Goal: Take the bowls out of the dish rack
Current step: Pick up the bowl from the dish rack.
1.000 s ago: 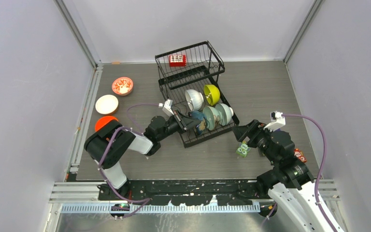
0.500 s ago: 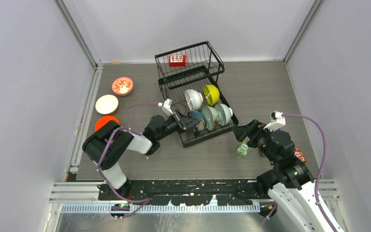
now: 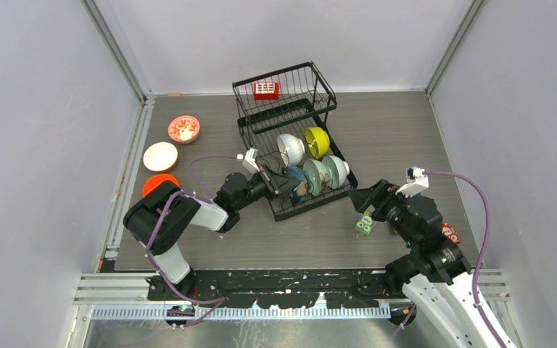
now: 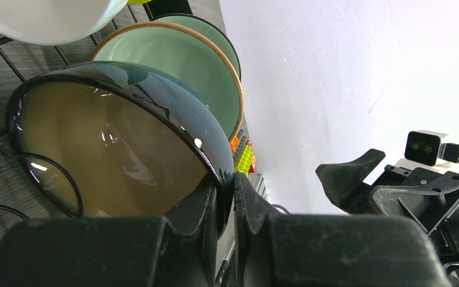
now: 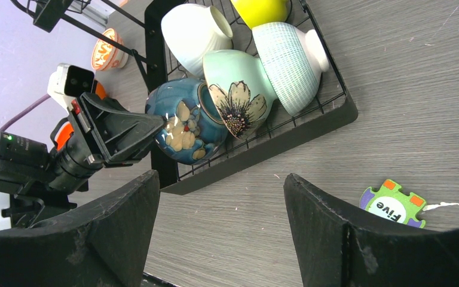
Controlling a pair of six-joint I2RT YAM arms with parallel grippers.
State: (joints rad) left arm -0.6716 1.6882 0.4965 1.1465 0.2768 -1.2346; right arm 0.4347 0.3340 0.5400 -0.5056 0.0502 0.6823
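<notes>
Your left gripper (image 4: 226,197) is clamped nearly shut on the rim of the dark bowl (image 4: 113,143), one finger inside the tan hollow and one on the glossy outside. That bowl stands on edge at the near-left corner of the dish rack (image 3: 315,201), open side facing your left arm, so the grip is on the part of the rim closest to you.

The thing to watch is what's right behind it. The mint bowl (image 4: 173,66) leans against the dark one's back. The striped bowl (image 5: 287,54), the white bowl (image 5: 191,30) and the lime bowl (image 3: 318,141) are packed in beyond that.

I'd say the way out is up off the wires and back toward the left arm, away from the stack. Dragging it sideways could tip the mint one.

On the table (image 3: 406,130) to the left you've got room, next to the orange bowl (image 3: 157,183), the plain bowl (image 3: 160,156) and the red-patterned bowl (image 3: 183,129). The rack's left rim sits between the bowl and that spot, so clear it first.

The right gripper (image 5: 220,178) hangs wide open and holds nothing. It's off the rack's near-right corner, near a green puzzle piece (image 5: 393,206).
</notes>
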